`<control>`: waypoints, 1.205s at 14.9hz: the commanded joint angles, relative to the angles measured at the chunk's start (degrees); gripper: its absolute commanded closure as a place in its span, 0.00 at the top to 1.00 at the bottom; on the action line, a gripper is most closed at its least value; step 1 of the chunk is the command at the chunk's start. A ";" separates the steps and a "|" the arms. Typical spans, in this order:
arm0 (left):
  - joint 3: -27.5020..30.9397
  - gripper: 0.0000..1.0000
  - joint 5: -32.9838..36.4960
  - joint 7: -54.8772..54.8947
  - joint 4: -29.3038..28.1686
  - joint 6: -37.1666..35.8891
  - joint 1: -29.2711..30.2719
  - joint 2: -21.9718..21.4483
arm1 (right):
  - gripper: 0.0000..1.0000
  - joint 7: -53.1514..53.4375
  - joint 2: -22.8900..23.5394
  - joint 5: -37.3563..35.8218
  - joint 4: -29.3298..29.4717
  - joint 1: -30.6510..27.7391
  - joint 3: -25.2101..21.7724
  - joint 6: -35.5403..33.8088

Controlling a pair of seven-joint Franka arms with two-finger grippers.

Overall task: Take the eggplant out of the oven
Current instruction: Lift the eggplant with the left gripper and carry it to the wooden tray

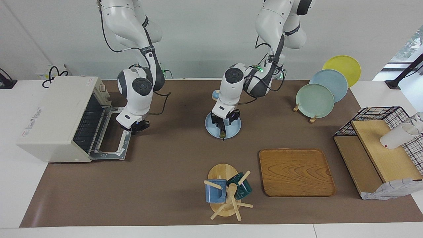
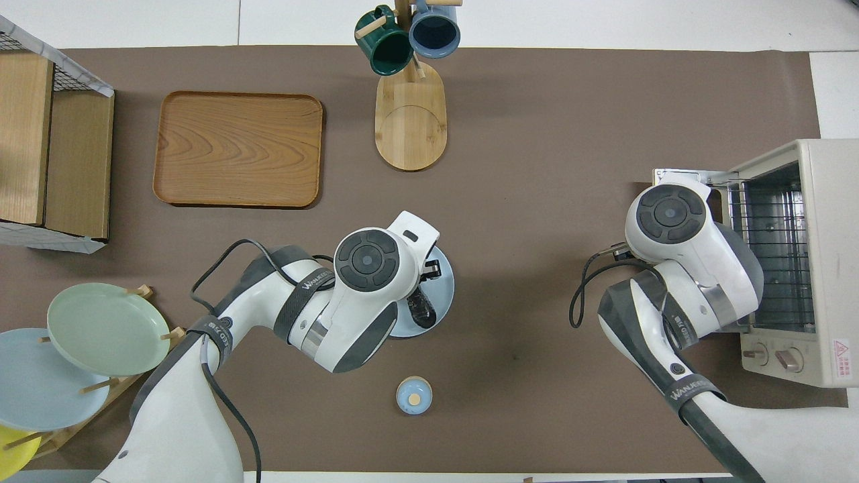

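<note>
Left arm bent sharply down at the elbow, wrist vertical, left claw (image 1: 225, 122) low, fingers partly spread. Right arm likewise folded down, right claw (image 1: 134, 127) low with fingertips together, moving at the oven door

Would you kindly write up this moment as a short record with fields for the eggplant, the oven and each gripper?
eggplant: lying on the blue plate, out of the oven; eggplant
oven: door down, rack bare; oven, at the right arm's end of the table
left gripper: down astride the eggplant on the plate; left gripper
right gripper: shut, over the edge of the open oven door; right gripper
</note>
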 commanded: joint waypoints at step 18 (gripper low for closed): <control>1.12 0.00 -5.14 34.90 32.58 -26.70 26.04 12.06 | 0.02 -26.61 -6.91 21.24 33.22 -13.11 0.85 -38.83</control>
